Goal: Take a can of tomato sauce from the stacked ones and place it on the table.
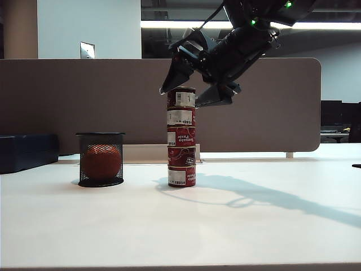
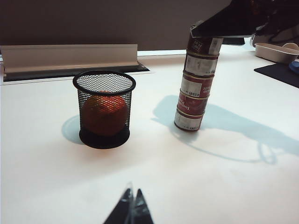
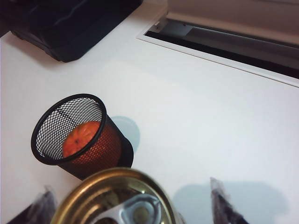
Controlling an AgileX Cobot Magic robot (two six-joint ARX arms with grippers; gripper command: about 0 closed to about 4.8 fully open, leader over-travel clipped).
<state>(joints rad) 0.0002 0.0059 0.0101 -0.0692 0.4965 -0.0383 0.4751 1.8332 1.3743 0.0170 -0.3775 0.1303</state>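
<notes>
Several red tomato sauce cans form the stacked ones, a narrow column on the white table. The top can of tomato sauce has a white label patch, and its gold lid with a pull tab shows at the bottom of the right wrist view. My right gripper hangs over that can, open, one finger on each side, with a gap showing beside the can. The left wrist view shows the column from afar. My left gripper is shut and empty, low over the near table.
A black mesh cup holding an orange ball stands left of the column. A brown-grey divider panel runs along the back. A dark box sits at the far left. A pale tray and a black mat lie beyond the column.
</notes>
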